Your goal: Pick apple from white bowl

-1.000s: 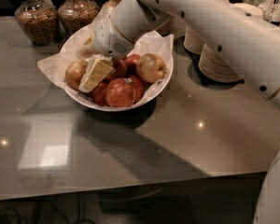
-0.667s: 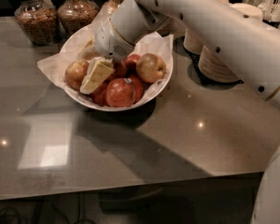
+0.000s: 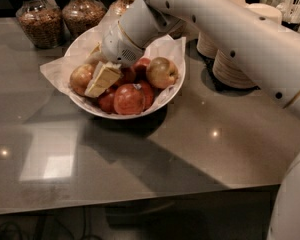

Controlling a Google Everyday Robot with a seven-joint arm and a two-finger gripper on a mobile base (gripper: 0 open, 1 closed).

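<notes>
The white bowl (image 3: 162, 100) stands on the grey counter, lined with crumpled white paper and holding several apples. The large orange-red, yellow-mottled apple (image 3: 80, 78) lies at the bowl's left side. My gripper (image 3: 97, 76) reaches down into the bowl from the upper right and rests right against this apple's right side. A paler yellow blushed apple (image 3: 161, 72) lies at the right of the bowl. Deep red apples (image 3: 128, 99) lie at the front. The arm hides the back of the bowl.
Two glass jars (image 3: 37, 19) (image 3: 85, 11) of brown grains stand behind the bowl at the back left. Stacks of beige disposable bowls (image 3: 232, 64) stand at the right. The counter's front edge (image 3: 140, 201) runs below.
</notes>
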